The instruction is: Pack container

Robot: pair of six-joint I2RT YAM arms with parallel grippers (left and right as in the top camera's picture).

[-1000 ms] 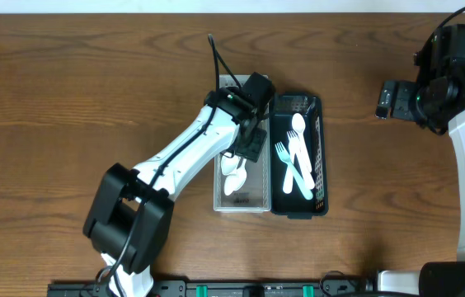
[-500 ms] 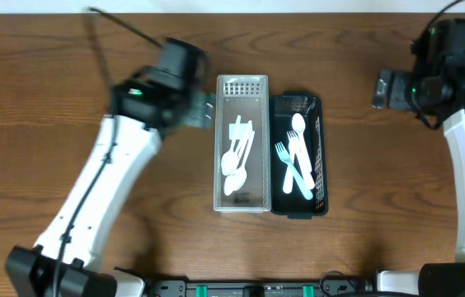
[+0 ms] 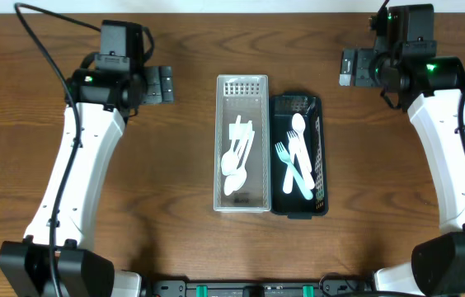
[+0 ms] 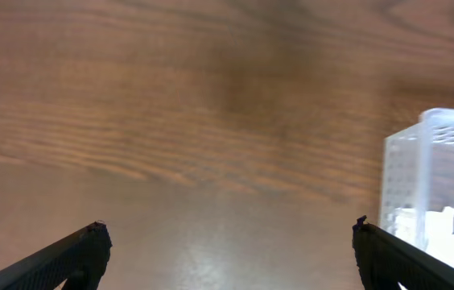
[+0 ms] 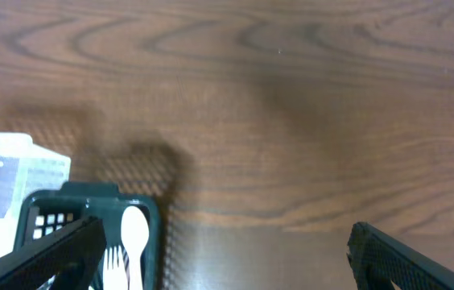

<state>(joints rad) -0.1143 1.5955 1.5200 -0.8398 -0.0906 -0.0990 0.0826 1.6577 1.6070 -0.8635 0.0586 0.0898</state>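
Clear container (image 3: 242, 86) & black container (image 3: 321, 157) at centre of table (image 3: 175, 214), side by side, touching, long axes far-to-near. White spoons (image 3: 234, 161) and forks (image 3: 292, 167) lie lengthwise inside. L gripper (image 3: 161, 85) well left, R gripper (image 3: 349, 68) far-right of them; both w/ fingers apart, empty.

the overhead camera looks straight down from high above the table (image 3: 175, 239), taking in the clear bin (image 3: 241, 83) and black bin (image 3: 321, 165) at centre. the left wrist camera looks down at the table between its fingertips (image 4: 66, 254), with the clear bin at right. the right wrist camera looks down at the black bin's end. all three share the clear bin.
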